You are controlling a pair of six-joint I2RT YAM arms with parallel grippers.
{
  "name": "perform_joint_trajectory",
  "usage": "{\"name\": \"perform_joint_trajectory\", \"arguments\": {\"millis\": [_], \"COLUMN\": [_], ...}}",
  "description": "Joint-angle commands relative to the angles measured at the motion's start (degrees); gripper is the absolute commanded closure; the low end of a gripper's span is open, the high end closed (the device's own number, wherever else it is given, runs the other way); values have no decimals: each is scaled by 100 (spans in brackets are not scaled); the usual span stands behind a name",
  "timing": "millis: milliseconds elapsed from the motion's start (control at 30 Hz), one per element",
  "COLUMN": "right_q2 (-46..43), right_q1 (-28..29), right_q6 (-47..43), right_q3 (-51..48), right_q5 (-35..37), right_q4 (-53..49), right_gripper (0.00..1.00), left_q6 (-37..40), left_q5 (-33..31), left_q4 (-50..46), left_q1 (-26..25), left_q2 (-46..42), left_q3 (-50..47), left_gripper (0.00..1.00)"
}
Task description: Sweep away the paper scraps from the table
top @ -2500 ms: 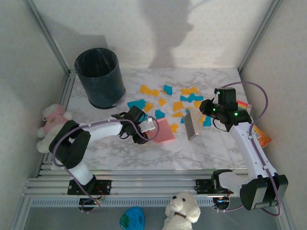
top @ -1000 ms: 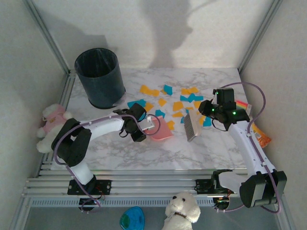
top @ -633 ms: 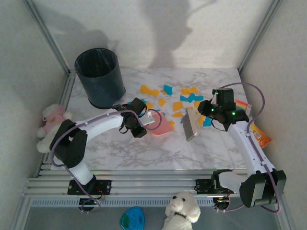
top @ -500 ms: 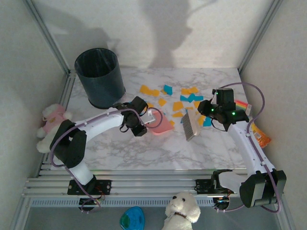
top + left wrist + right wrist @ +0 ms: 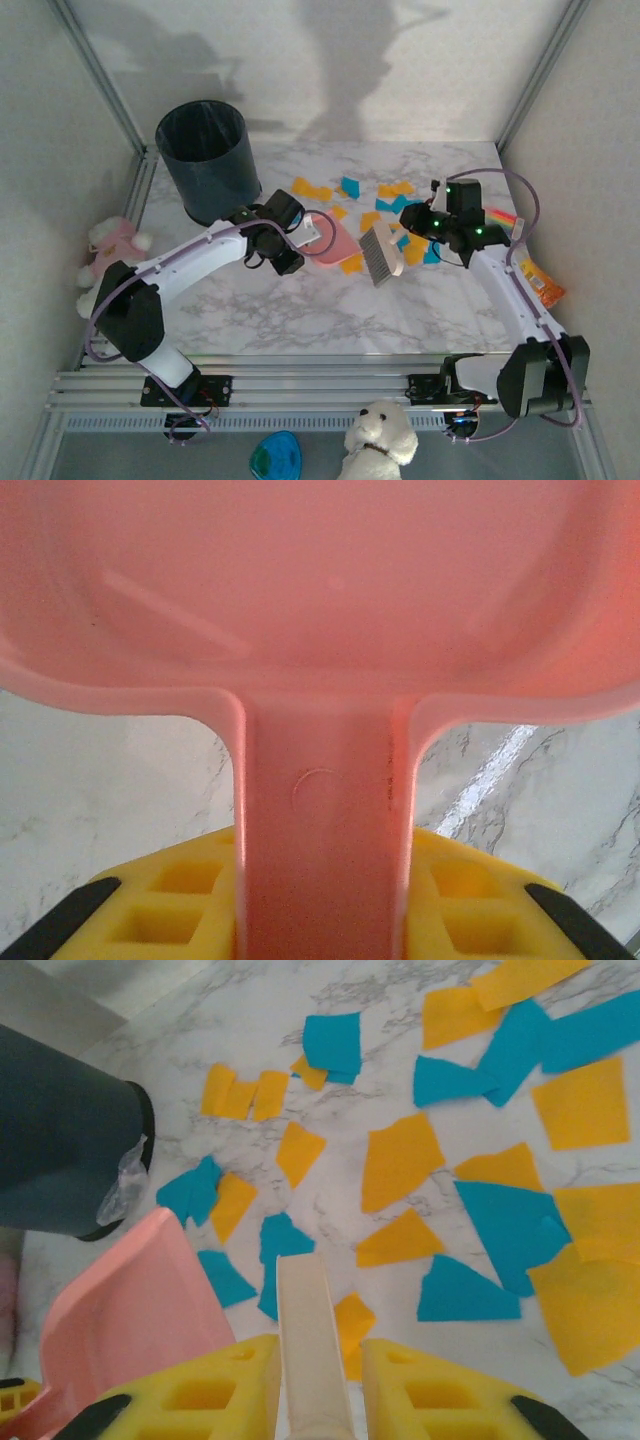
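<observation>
Our left pincer [image 5: 320,915] is closed nearly all the way on the handle of the dustpan [image 5: 320,580], with the pink stem filling the gap between the yellow fingers. Our right pincer [image 5: 315,1395] is clamped tight on the pale handle of the brush [image 5: 378,255]. In the top view the bristle head sits at 8 o'clock from that pincer. We cannot tell whether the bristles touch the desk [image 5: 300,310].

The dustpan lies near the brush head, at about 10 o'clock from it. The scraps [image 5: 400,1160], orange and teal, lie flat on the far half of the desk. They fan from 11 round to 3 o'clock of the brush head, and some overlap one another. One orange piece sits just beside the head at 9 o'clock, between brush and dustpan. The bin [image 5: 208,160] stands at 10 o'clock from the dustpan, near the far left corner.

We judge the scraps to be very light, thin and limp. They would likely slide easily on the smooth top, flutter under a quick stroke, or slip beneath the pan's lip. Pinching them looks hopeless, so we would not take hold of them at all. Our holds belong on the two handles. We would drag the bristles low and slowly toward a lip pressed flat on the desk.
</observation>
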Motion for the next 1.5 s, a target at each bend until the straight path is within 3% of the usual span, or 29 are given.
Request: {"name": "perform_joint_trajectory", "arguments": {"millis": [0,300,533,967,1467], "right_q2": [244,850,1156,764,-48], "right_q1": [80,321,358,368,372], "right_q6": [198,155,-17,-595,-525], "right_q3": [-41,63,39,-84,12], "right_q5": [-366,-359,-201,609,424], "right_q4": [529,629,391,-457,-379], "right_gripper": [100,100,100,100,100], "left_q6": [-46,382,641,995,848], "left_q5": [-377,-549,-379,156,265], "left_q4": [-231,-314,-487,-697,-716], "left_q1": [31,26,17,-165,-544], "left_q2": [-396,-1020,-982,-809,-102], "left_q3": [-109,-491,-569,-772,-800], "left_gripper": [100,100,100,100,100]}}
